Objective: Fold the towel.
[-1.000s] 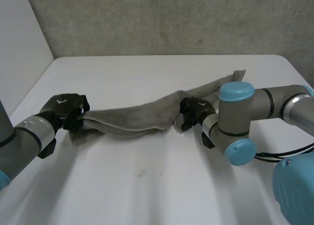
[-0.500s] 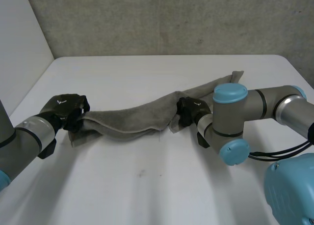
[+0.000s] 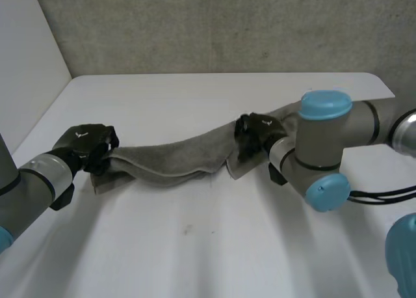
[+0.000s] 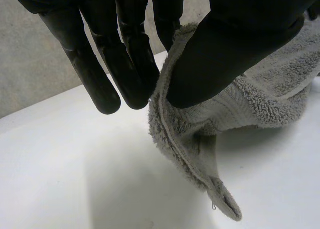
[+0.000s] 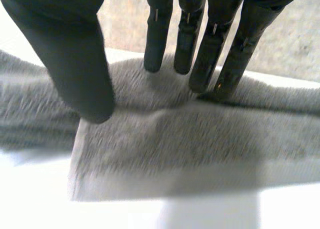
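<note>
A grey towel (image 3: pixel 175 158) stretches in a long bunched band across the table, from near left to far right. My left hand (image 3: pixel 84 142) holds its left end. In the left wrist view the thumb (image 4: pixel 225 44) pinches the towel's hemmed edge (image 4: pixel 200 139) against the fingers, and a corner hangs down to the table. My right hand (image 3: pixel 257 132) is at the towel's middle. In the right wrist view its straight fingers (image 5: pixel 200 44) rest with their tips on the towel (image 5: pixel 175 139), and the thumb (image 5: pixel 75 54) stands apart on the near side.
The white table (image 3: pixel 195 246) has bare room in front of the towel and behind it. A grey wall (image 3: pixel 214 25) runs along the far edge. My right arm's wrist (image 3: pixel 322 148) stands over the towel's right part.
My right hand closed briefly on the towel's middle, then spread again, and the right arm lifted and swung a little to the right. The left hand has kept its grip and place.
</note>
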